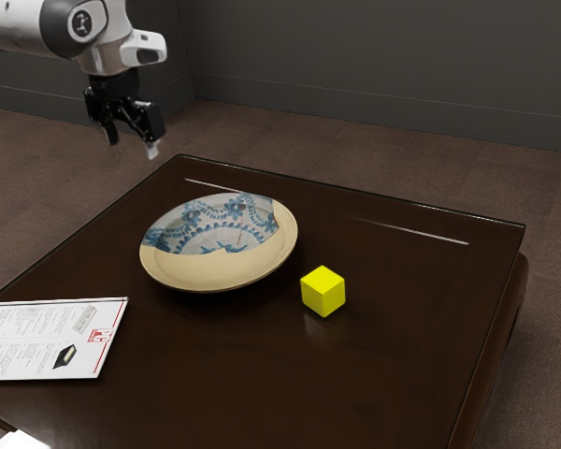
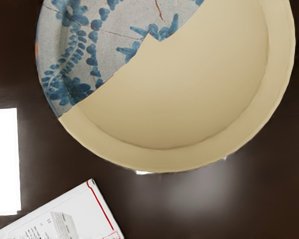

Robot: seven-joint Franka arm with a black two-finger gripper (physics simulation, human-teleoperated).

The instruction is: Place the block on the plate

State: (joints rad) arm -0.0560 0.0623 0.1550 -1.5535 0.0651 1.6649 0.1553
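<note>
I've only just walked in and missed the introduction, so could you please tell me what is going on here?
A robot arm is meant to place the yellow block on the plate. Nothing is held: the gripper is raised, open and empty. The block sits on the dark table, beside the plate and apart from it.

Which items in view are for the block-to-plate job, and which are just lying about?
For the job:
- yellow block, beside the plate, not on it
- plate
- end effector, open

Just lying about:
- printed sheet or booklet
- bright white patch, can't tell what
</note>
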